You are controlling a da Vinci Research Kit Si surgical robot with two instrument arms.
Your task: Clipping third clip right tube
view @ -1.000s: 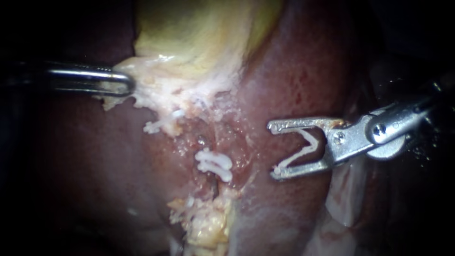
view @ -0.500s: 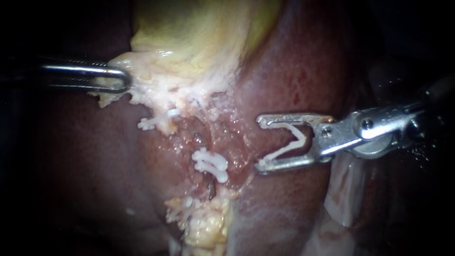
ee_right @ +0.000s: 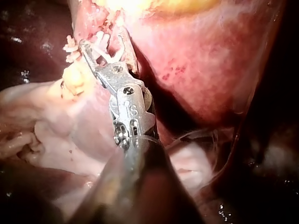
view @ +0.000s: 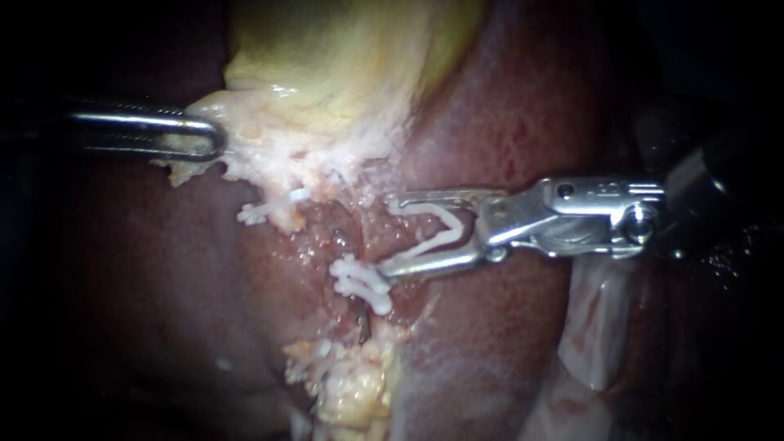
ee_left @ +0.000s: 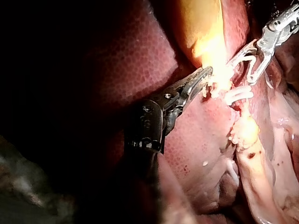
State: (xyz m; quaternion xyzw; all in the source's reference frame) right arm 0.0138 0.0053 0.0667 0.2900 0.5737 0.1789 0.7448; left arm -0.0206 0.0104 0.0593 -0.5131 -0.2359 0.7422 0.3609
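White clip [view: 437, 233] spans right instrument's [view: 389, 237] spread jaws; left instrument [view: 216, 139] grips gallbladder [view: 343, 73].

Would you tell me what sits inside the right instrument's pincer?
A white V-shaped plastic clip, spread open, held in the right instrument's pincer. Whether a tube lies between the clip's arms cannot be seen.

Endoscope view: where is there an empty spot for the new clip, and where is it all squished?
Free: the reddish gap between the set clips and the pale tissue held by the left instrument. Crowded: the right instrument with its new clip sits beside the set clips.
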